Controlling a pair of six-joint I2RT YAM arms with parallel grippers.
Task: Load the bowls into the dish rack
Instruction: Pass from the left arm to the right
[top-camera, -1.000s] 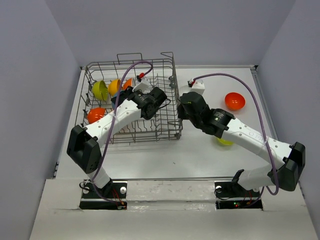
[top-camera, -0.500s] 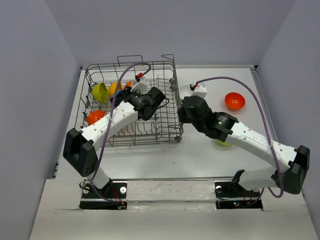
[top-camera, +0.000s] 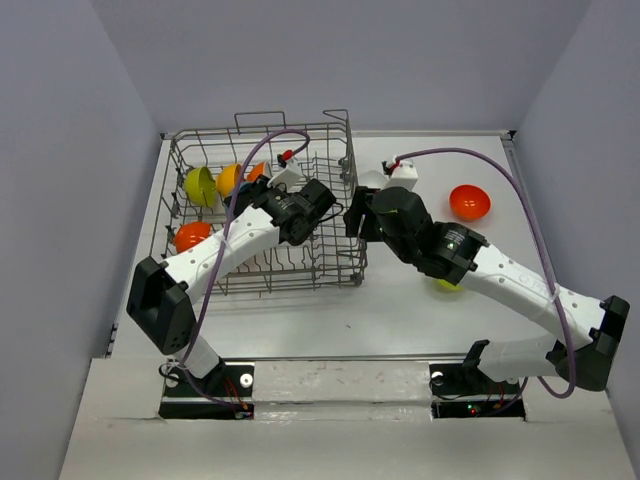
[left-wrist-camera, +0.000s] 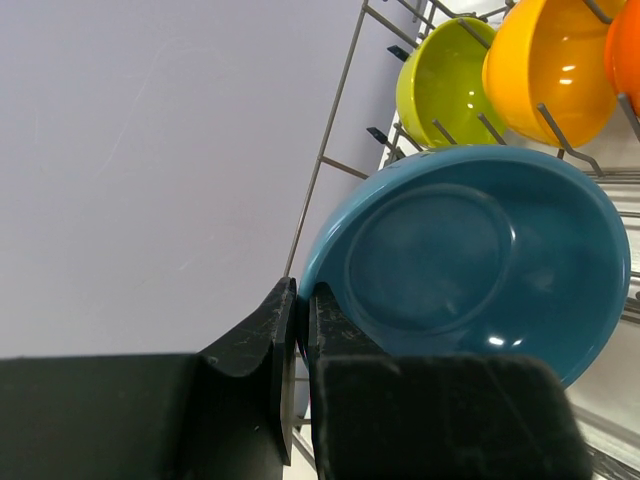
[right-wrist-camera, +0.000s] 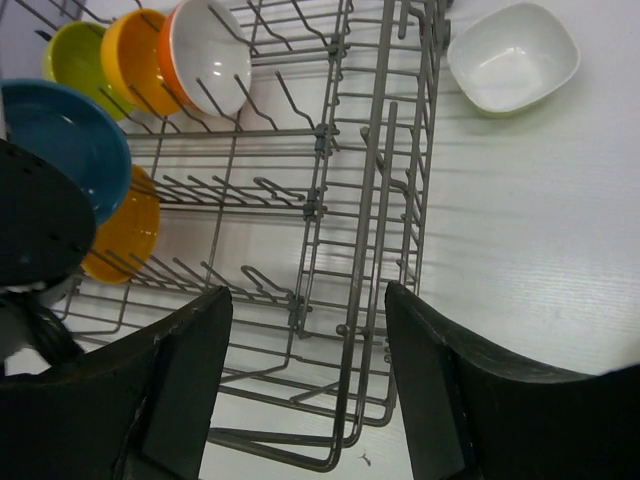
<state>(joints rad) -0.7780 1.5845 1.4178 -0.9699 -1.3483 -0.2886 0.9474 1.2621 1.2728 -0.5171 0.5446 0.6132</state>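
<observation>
- Two hands are at the dish rack (top-camera: 260, 128). The left hand (left-wrist-camera: 303, 300) is clenched on the rim of the teal bowl (left-wrist-camera: 470, 260). That bowl hangs inside the rack, just beside the lime bowl (left-wrist-camera: 450, 75) and the orange-yellow bowl (left-wrist-camera: 550, 65) in the far-left row.
- The right hand (right-wrist-camera: 305, 300) is released, fingers spread astride the rack's right wall, grasping nothing.
- Step in hand, as I read it: seat the teal bowl on edge between the tines (right-wrist-camera: 250, 186).
- To do it well, tilt the bowl to match its neighbours and lower it until the rim drops into a slot, then let go. Letting go early risks it rolling flat.
- Mind the left wrist's clearance to the wires.
- Left on the bench (top-camera: 400, 310): the white bowl (right-wrist-camera: 512, 58), the red-orange bowl (top-camera: 469, 203) and the yellow bowl, all right of the rack.
</observation>
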